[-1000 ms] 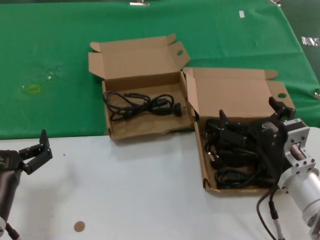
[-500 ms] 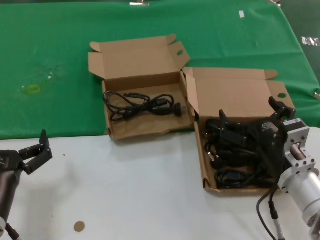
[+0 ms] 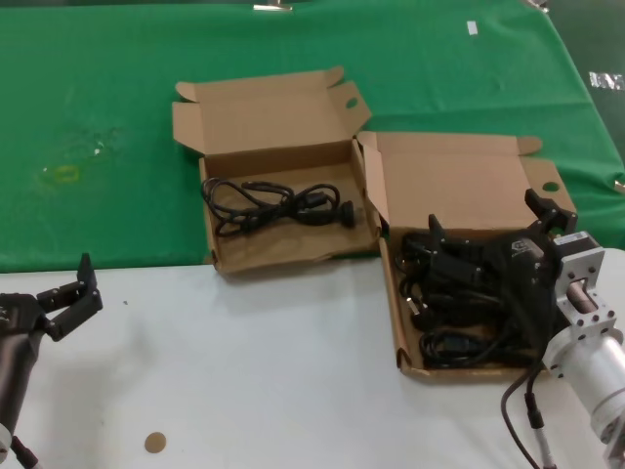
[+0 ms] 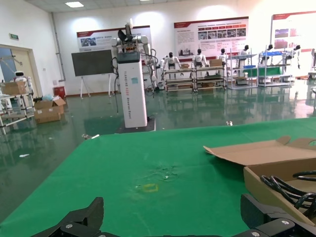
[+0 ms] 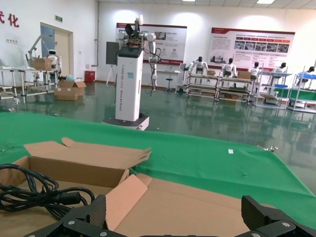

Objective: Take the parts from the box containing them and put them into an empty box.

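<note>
While the left end effector [image 3: 70, 296] waits at the near left edge of the white tabletop [image 3: 254, 362] with its fingers spread and nothing between them, the right end effector [image 3: 488, 234] sits low over the larger cardboard box [image 3: 459, 176], its two black fingers set wide apart above the tangle of black power cords [image 3: 454, 318] in that tray. From the head view I cannot tell whether either finger touches a cord; nothing is clamped between them.

This larger box lies at the right, half on the white tabletop and half on the green cloth [image 3: 117, 117], its hinged lid folded back with a round hole in the side flap. Just beside it to the left, corner nearly touching, is the smaller cardboard box [image 3: 264, 117], also lying open, with its front wall bowed. One black power cord [image 3: 273, 203] already lies loosely coiled in its shallow tray.

A small brown disc [image 3: 154, 443] rests on the white surface near the front left.
</note>
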Action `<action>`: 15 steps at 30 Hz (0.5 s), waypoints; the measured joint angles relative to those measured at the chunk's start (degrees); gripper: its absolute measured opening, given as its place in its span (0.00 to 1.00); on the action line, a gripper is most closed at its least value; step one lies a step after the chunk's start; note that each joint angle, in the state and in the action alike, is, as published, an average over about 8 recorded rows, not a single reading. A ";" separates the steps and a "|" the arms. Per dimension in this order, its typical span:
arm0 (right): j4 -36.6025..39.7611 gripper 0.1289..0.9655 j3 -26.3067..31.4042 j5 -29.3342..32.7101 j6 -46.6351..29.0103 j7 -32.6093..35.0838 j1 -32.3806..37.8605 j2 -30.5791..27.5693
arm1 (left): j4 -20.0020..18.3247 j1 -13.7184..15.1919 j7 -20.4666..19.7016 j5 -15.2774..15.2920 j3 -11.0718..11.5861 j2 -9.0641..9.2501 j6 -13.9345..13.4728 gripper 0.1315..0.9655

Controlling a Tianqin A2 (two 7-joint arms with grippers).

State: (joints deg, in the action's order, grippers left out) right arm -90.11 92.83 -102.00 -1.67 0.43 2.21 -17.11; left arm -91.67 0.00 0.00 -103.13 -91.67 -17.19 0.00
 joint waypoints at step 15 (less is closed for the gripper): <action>0.00 1.00 0.00 0.00 0.00 0.00 0.00 0.00 | 0.00 0.00 0.00 0.00 0.00 0.00 0.00 1.00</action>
State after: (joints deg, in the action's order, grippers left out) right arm -90.11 92.83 -102.00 -1.67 0.43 2.21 -17.11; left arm -91.67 0.00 0.00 -103.13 -91.67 -17.19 0.00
